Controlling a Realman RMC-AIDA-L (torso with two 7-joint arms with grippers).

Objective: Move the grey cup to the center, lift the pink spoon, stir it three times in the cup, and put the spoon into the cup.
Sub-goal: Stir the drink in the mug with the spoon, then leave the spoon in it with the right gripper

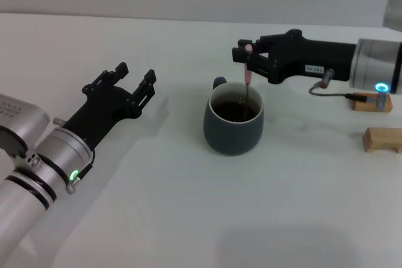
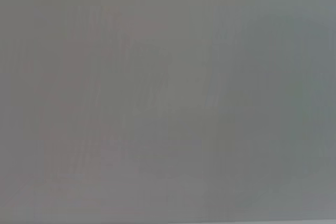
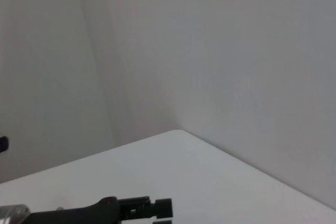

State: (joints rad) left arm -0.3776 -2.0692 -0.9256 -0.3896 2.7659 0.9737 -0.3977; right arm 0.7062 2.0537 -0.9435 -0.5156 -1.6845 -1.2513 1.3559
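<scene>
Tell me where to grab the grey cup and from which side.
Probably best to grip the grey cup across its body from the robot's left, where the open left gripper waits. Its loop handle points to the far side, and the right gripper holds the pink spoon upright in its mouth, blocking a top grasp.

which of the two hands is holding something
The right hand, above the grey cup: it grips the pink spoon upright, its lower end dipped in the cup. The left hand is open, holding nothing, off to the cup's left.
</scene>
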